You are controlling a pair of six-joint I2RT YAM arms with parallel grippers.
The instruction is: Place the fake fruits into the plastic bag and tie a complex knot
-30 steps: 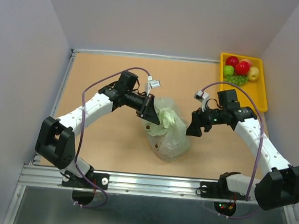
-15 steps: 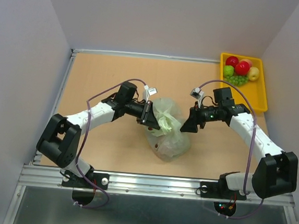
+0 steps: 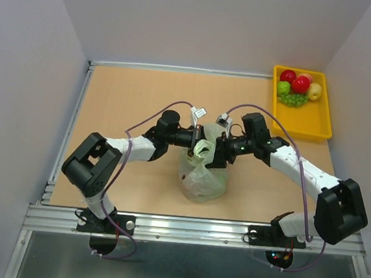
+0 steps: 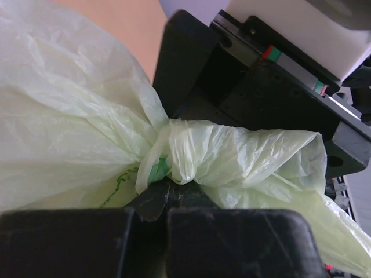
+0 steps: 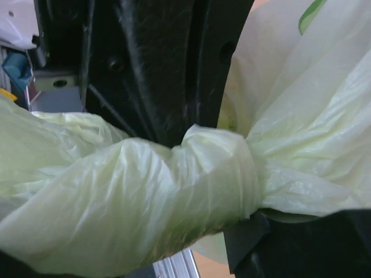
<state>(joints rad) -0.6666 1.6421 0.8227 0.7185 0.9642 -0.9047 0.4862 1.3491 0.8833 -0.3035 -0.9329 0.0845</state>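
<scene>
White arms (image 3: 133, 146) with black joints (image 3: 92, 166) and purple cables (image 3: 175, 102)

The left pincer (image 3: 201, 142) and right pincer (image 3: 214, 156) crowd together over the knotted top of the plastic bag (image 3: 201, 183), so there is no way in from above. Their arms bar the bag's 9 and 3 o'clock sides. Bare tabletop (image 3: 131, 95) lies open from 10 to 1 o'clock. At 2 o'clock stands the yellow tray (image 3: 321, 123) of fake fruits (image 3: 297, 87). At 6 o'clock only a narrow strip separates the bag from the metal rail (image 3: 190, 229).
</scene>
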